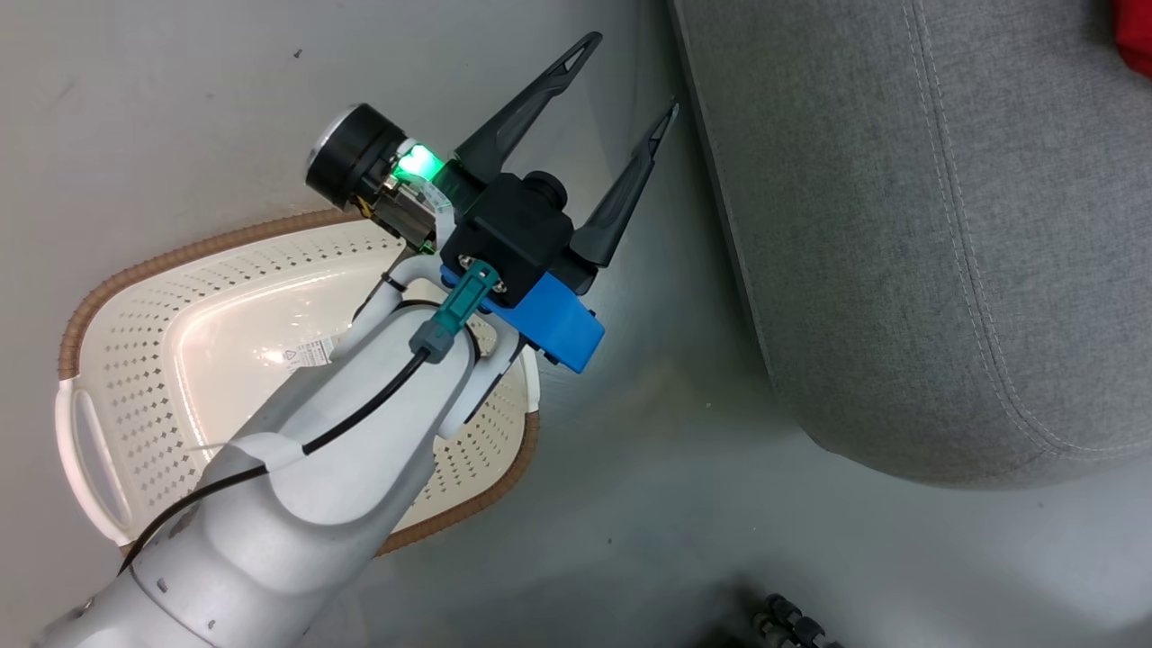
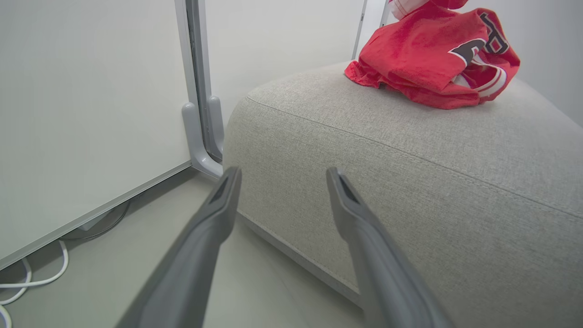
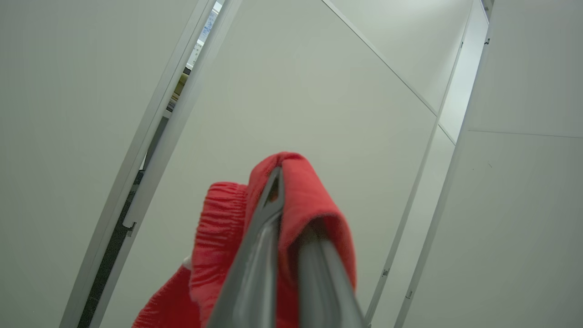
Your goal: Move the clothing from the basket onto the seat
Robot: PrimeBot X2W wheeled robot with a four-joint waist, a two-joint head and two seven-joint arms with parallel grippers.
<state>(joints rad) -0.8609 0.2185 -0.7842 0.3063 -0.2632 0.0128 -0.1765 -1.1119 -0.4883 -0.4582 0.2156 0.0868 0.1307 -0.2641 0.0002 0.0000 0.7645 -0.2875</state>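
pinched in the closed right end effector [image 3: 291,214], red clothing [image 3: 218,214] hangs soft and light; bunched folds should hold best. a second garment [image 2: 423,54] lies on the seat [image 2: 410,159]. left end effector [image 1: 630,74] gapes empty near the basket [image 1: 135,360].

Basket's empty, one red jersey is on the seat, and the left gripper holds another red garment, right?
Not the left: the right wrist view shows the right gripper shut on the red garment, while the left gripper is open. The basket looks empty and a red jersey lies on the seat.
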